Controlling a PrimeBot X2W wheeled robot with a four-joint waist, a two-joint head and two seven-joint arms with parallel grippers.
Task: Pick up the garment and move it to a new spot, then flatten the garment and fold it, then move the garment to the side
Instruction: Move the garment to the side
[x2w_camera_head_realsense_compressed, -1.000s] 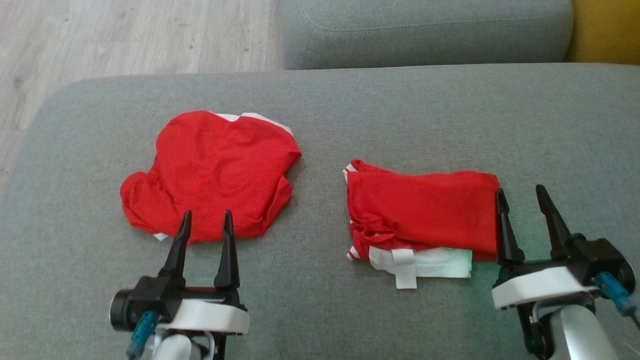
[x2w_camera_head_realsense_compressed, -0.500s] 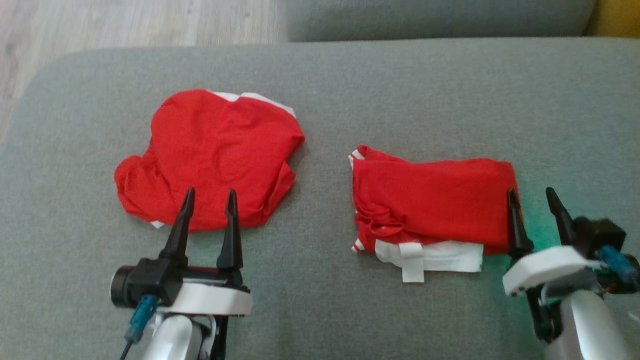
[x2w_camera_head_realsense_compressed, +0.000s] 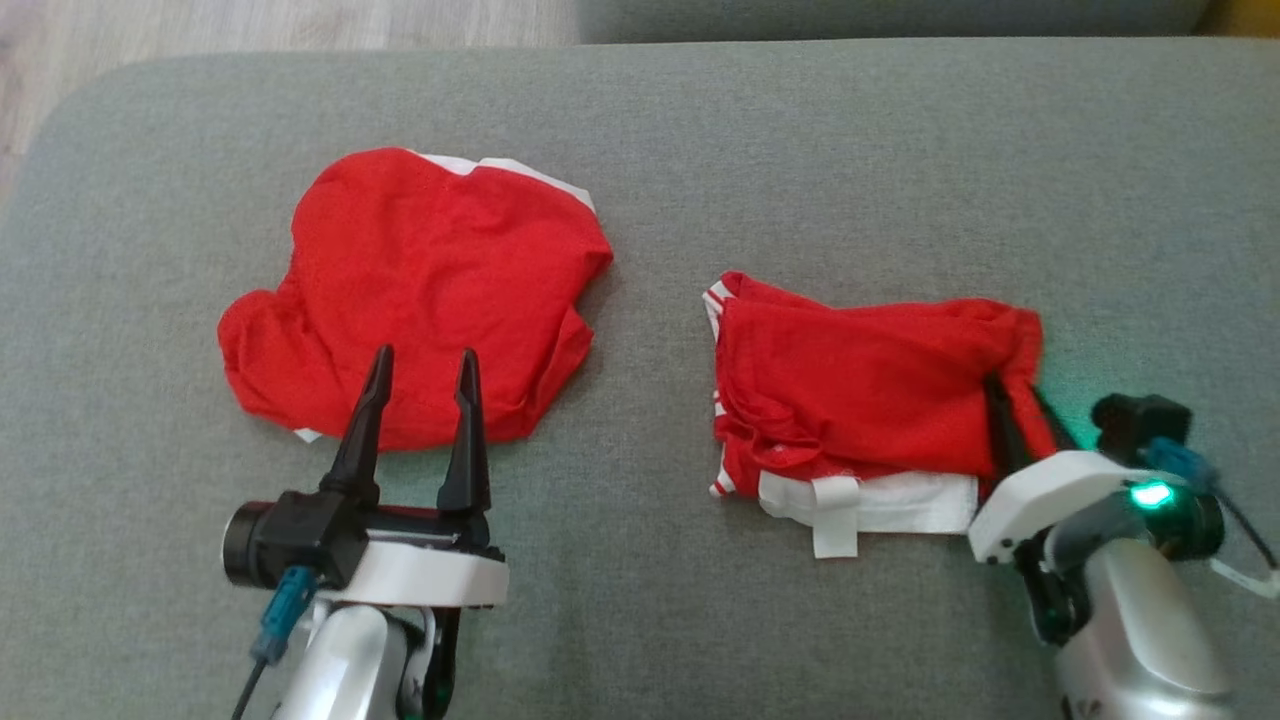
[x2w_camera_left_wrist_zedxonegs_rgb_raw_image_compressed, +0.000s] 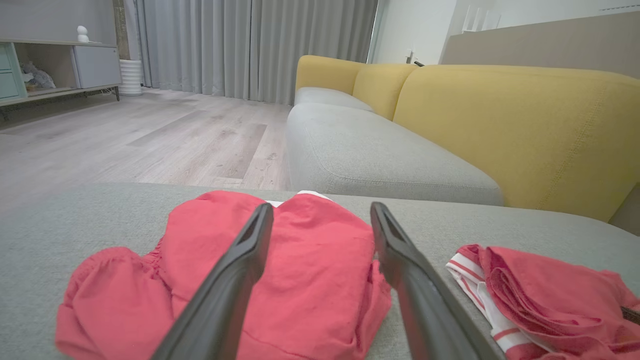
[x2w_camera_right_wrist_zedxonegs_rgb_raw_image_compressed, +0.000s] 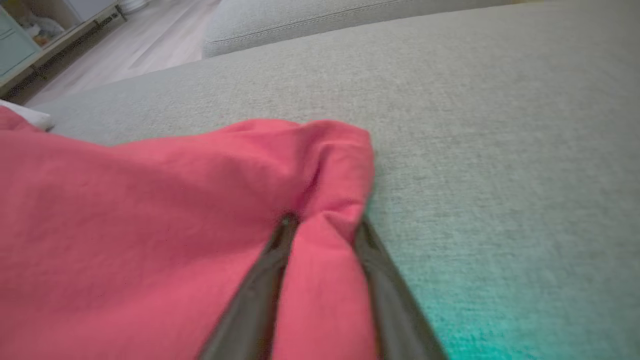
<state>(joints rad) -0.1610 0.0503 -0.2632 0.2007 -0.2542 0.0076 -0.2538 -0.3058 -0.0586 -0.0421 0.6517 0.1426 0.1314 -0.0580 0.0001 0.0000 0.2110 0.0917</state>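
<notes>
Two red garments lie on the grey cushion (x2w_camera_head_realsense_compressed: 820, 150). A folded red garment (x2w_camera_head_realsense_compressed: 860, 380) with white trim lies on the right; it also appears in the left wrist view (x2w_camera_left_wrist_zedxonegs_rgb_raw_image_compressed: 545, 295). My right gripper (x2w_camera_head_realsense_compressed: 1012, 388) is shut on its right edge, and the right wrist view has both fingers pinching a raised fold of the red cloth (x2w_camera_right_wrist_zedxonegs_rgb_raw_image_compressed: 150, 210), with the gripper (x2w_camera_right_wrist_zedxonegs_rgb_raw_image_compressed: 325, 221) at that fold. On the left lies a crumpled red garment (x2w_camera_head_realsense_compressed: 430, 270). My left gripper (x2w_camera_head_realsense_compressed: 425, 352) hovers open over its near edge, and between its fingers (x2w_camera_left_wrist_zedxonegs_rgb_raw_image_compressed: 321, 207) lies that garment (x2w_camera_left_wrist_zedxonegs_rgb_raw_image_compressed: 320, 280).
A second grey seat cushion (x2w_camera_left_wrist_zedxonegs_rgb_raw_image_compressed: 375, 160) and yellow sofa backs (x2w_camera_left_wrist_zedxonegs_rgb_raw_image_compressed: 525, 125) stand beyond the cushion. Wood floor (x2w_camera_left_wrist_zedxonegs_rgb_raw_image_compressed: 125, 135) lies past the cushion's far left edge, with a low shelf unit (x2w_camera_left_wrist_zedxonegs_rgb_raw_image_compressed: 55, 70) and grey curtains (x2w_camera_left_wrist_zedxonegs_rgb_raw_image_compressed: 250, 45) behind.
My right gripper has moved down onto the folded garment's right edge and closed on it, bunching the cloth. The head camera tilted down. The left gripper stayed open.
</notes>
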